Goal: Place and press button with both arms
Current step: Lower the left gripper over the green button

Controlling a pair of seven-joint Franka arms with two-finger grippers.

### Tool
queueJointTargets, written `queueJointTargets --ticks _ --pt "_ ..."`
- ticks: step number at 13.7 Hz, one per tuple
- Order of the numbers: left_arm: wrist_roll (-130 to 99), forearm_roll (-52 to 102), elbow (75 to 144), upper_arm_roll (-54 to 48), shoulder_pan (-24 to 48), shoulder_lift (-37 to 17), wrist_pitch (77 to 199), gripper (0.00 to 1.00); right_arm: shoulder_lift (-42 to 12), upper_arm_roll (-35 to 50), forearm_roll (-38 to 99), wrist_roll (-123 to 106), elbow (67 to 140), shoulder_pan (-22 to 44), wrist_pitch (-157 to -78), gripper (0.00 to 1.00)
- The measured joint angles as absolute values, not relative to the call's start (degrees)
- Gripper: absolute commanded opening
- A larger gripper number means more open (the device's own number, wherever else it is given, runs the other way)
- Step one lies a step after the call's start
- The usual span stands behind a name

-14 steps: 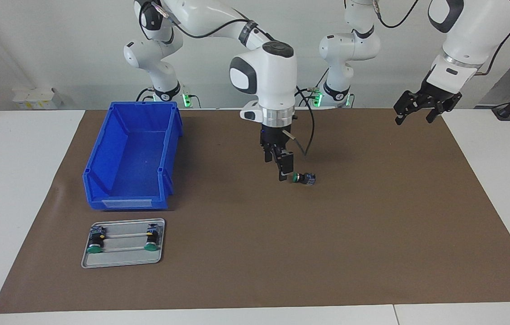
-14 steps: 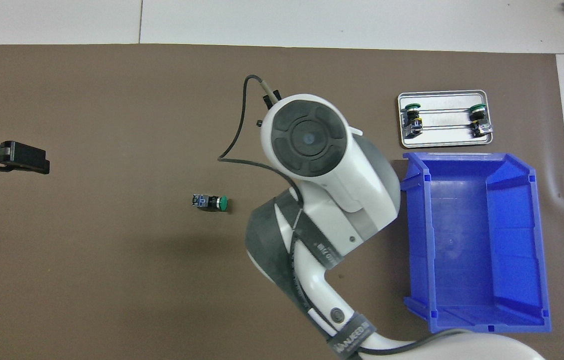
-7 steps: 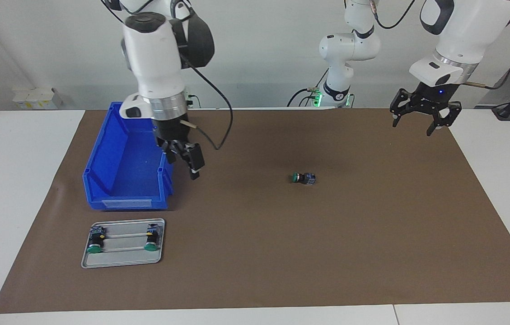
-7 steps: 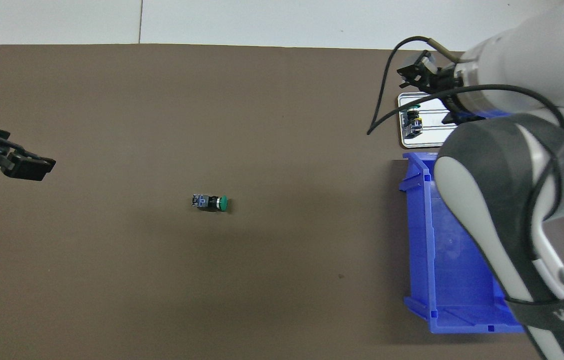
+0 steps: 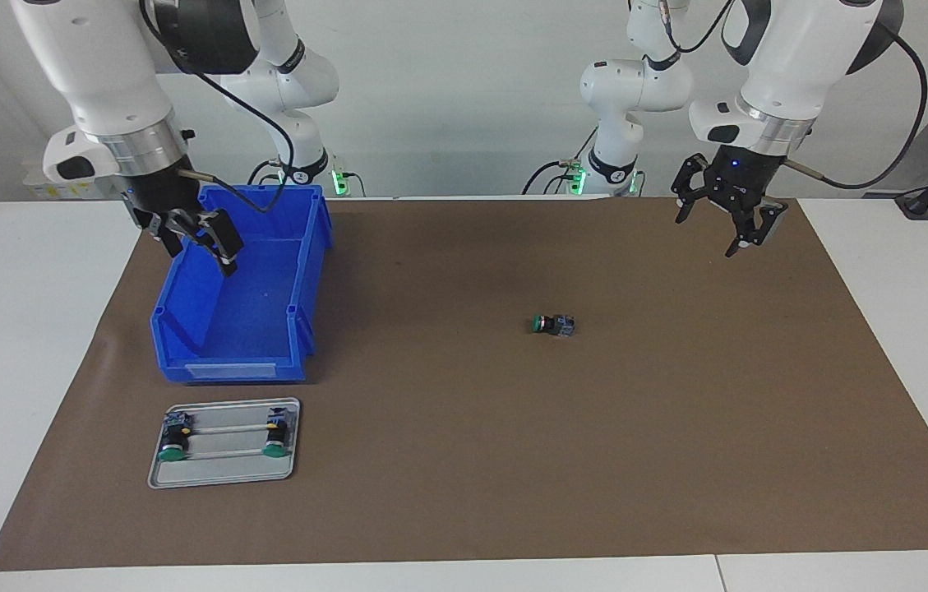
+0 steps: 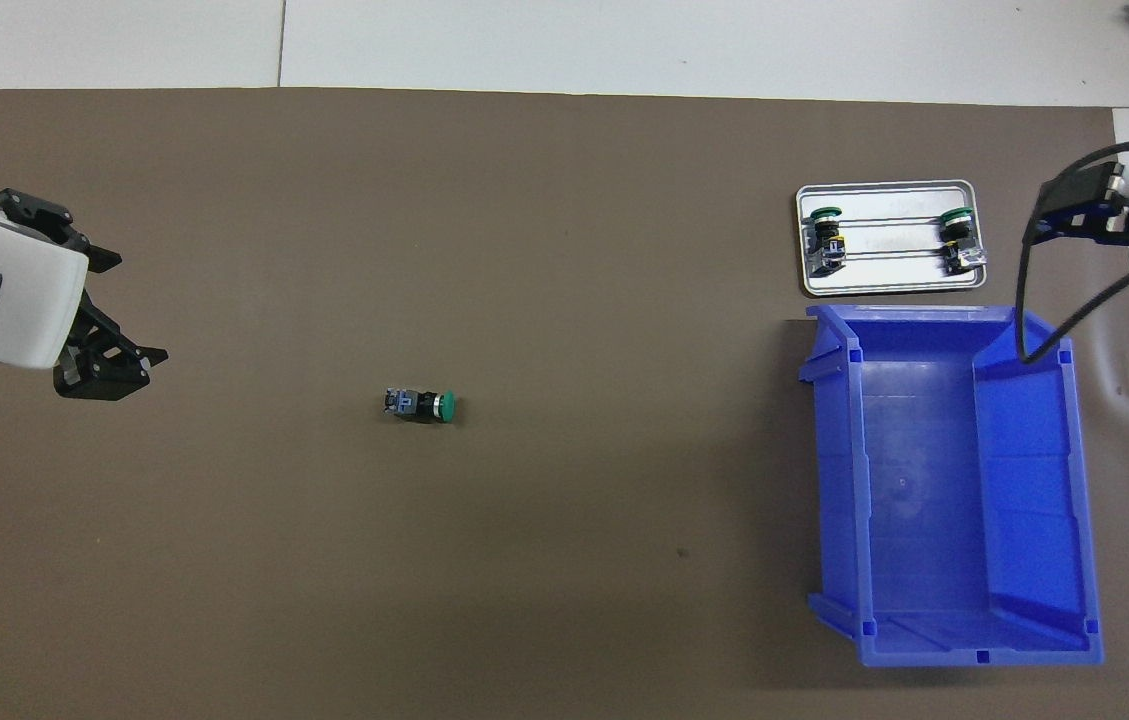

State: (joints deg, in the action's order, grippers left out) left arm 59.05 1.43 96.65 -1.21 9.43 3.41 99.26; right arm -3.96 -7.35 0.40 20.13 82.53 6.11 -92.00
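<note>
The button (image 5: 553, 326) lies on its side on the brown mat, near the middle, with nothing touching it. It also shows in the overhead view (image 6: 420, 405), its green cap toward the right arm's end of the table. My right gripper (image 5: 200, 249) is open and empty, raised over the blue bin's wall at the right arm's end; in the overhead view it (image 6: 1114, 225) shows near the bin's corner. My left gripper (image 5: 717, 233) is open and empty, raised over the mat toward the left arm's end, well apart from the button; it also shows in the overhead view (image 6: 129, 310).
An open blue bin (image 5: 221, 370) (image 6: 834, 450) stands at the right arm's end. Farther from the robots than the bin, a small metal tray (image 5: 225, 481) (image 6: 884, 290) holds two more green-capped buttons. The brown mat (image 5: 595, 460) covers the white table.
My right arm has swung away from the button, up and over to the blue bin. My left gripper has turned and come a little inward. The button has not moved.
</note>
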Motion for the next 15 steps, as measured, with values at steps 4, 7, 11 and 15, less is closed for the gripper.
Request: queueJointTargets --ticks 4,7,11,15 --pt "74.15 1.43 100.25 -1.26 10.39 4.66 102.51 0.61 0.7 -7.39 -0.92 11.79 83.73 5.37 -86.14 1.0" --pt "75.9 1.46 106.44 -1.35 11.22 6.44 105.81 0.63 1.5 -7.33 -1.63 8.17 86.78 5.65 -86.37 1.0" --pt "76.22 5.36 113.76 -1.46 12.72 6.55 113.64 0.68 1.51 -7.01 -2.31 5.73 87.35 5.78 -86.37 1.0" --pt "75.32 8.42 118.81 -1.46 15.79 1.4 125.17 0.75 1.57 -6.69 -2.31 5.42 87.59 5.98 -86.22 1.0"
